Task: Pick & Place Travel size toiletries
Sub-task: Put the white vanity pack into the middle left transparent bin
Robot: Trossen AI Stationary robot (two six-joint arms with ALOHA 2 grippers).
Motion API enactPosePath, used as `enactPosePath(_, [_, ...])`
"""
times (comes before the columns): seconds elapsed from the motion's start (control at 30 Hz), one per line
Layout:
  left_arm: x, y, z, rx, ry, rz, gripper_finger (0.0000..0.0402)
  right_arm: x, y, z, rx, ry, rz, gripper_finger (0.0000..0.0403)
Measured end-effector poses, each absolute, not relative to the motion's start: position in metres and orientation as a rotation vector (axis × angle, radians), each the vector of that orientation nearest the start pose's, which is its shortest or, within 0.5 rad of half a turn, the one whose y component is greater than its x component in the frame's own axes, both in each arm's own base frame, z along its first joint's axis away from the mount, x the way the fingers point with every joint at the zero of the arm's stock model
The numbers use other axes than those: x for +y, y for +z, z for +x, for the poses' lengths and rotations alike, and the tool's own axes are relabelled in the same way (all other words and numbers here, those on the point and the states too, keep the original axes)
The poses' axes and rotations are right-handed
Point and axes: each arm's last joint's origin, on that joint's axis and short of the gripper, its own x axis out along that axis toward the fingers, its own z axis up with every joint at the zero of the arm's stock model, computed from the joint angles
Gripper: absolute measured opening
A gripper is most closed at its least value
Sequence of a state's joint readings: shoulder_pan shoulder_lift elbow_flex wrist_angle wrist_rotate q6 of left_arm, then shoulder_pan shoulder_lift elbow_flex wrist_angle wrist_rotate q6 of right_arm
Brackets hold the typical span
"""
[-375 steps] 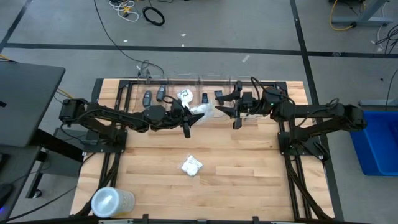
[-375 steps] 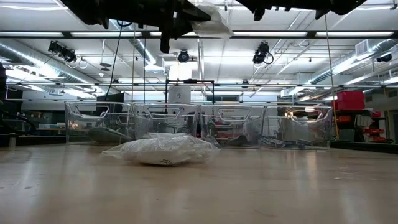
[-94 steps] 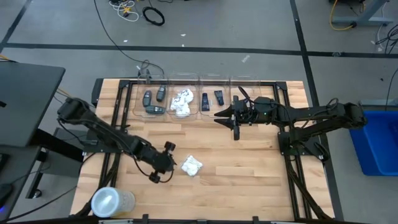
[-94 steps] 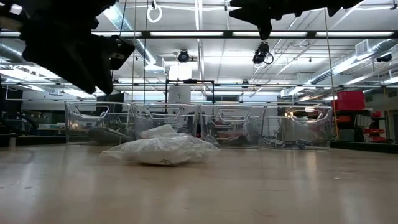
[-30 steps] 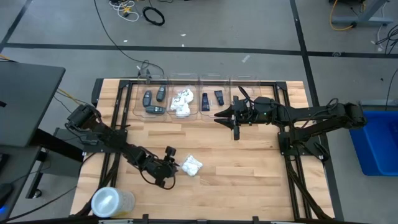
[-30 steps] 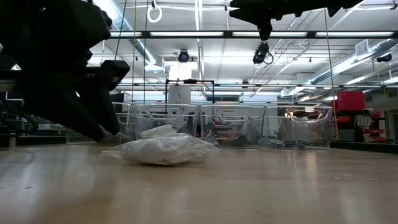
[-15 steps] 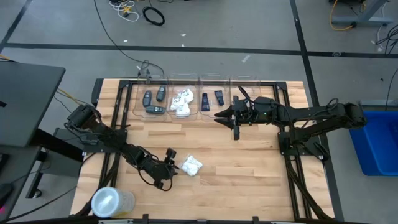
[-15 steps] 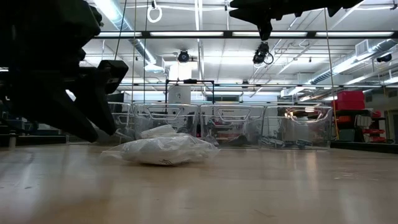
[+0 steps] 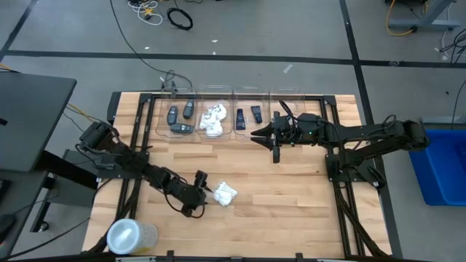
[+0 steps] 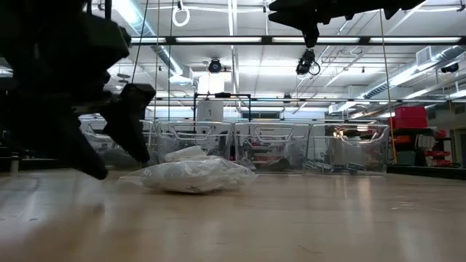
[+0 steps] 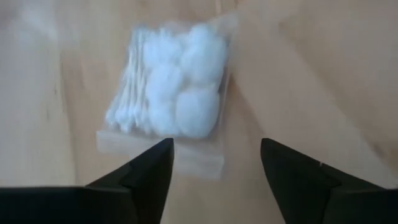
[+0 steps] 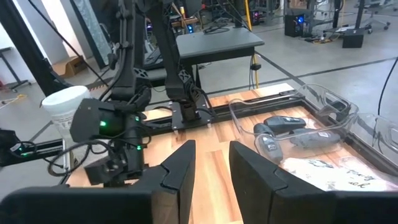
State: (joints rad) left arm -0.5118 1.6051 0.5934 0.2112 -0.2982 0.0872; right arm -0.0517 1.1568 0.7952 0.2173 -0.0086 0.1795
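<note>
One white crinkly packet [image 9: 224,193] of cotton balls and swabs lies flat on the wooden table near its middle; it also shows in the low view [image 10: 191,176]. My left gripper [image 9: 202,191] stands open just left of it, slanting down. In the left wrist view the packet [image 11: 168,93] lies ahead of the spread fingers [image 11: 214,163], its sealed edge [image 11: 193,160] nearest them. Whether the fingers touch that edge I cannot tell. My right gripper [image 9: 272,140] hovers high by the far bins, open [image 12: 212,167], with nothing between its fingers.
Clear bins stand in a row at the far edge, holding dark grey cases [image 9: 178,116], white packets [image 9: 212,118] and black tubes [image 9: 247,114]. A translucent round container [image 9: 131,236] stands at the near left corner. Bare wood lies right of the packet.
My left gripper has opened its fingers beside the packet after coming down low at the packet's left. The packet has not moved.
</note>
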Motion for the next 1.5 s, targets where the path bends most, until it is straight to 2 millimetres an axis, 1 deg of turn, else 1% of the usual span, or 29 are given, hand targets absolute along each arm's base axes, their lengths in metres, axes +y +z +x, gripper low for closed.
enactPosePath(0.07, [-0.125, 0.12, 0.243, 0.741, -0.227, 0.401, 0.0259, -0.013, 0.301, 0.26, 0.14, -0.056, 0.183, 0.0105])
enactPosePath(0.13, [-0.124, 0.121, 0.245, 0.722, -0.206, 0.397, 0.0264, -0.013, 0.301, 0.26, 0.14, -0.056, 0.183, 0.0105])
enactPosePath(0.37, [-0.118, 0.123, 0.25, 0.711, -0.212, 0.366, 0.0265, -0.013, 0.301, 0.26, 0.14, -0.056, 0.183, 0.0103])
enactPosePath(0.63, [-0.112, 0.123, 0.253, 0.715, -0.208, 0.374, 0.0265, -0.013, 0.301, 0.26, 0.14, -0.056, 0.184, 0.0101])
enactPosePath(0.77, [-0.112, 0.111, 0.253, 0.736, -0.245, 0.366, 0.0265, -0.014, 0.301, 0.26, 0.139, -0.072, 0.182, 0.0099])
enactPosePath(0.83, [-0.114, 0.11, 0.256, 0.718, -0.255, 0.357, 0.0265, -0.014, 0.3, 0.26, 0.142, -0.072, 0.182, 0.0099])
enactPosePath(1.1, [-0.114, 0.11, 0.257, 0.704, -0.226, 0.367, 0.0265, -0.014, 0.299, 0.259, 0.153, -0.075, 0.182, 0.0098])
enactPosePath(1.23, [-0.114, 0.11, 0.257, 0.707, -0.227, 0.364, 0.0247, -0.014, 0.299, 0.259, 0.154, -0.075, 0.182, 0.0097])
enactPosePath(1.5, [-0.114, 0.109, 0.256, 0.713, -0.228, 0.37, 0.0177, -0.014, 0.299, 0.259, 0.158, -0.075, 0.182, 0.0095])
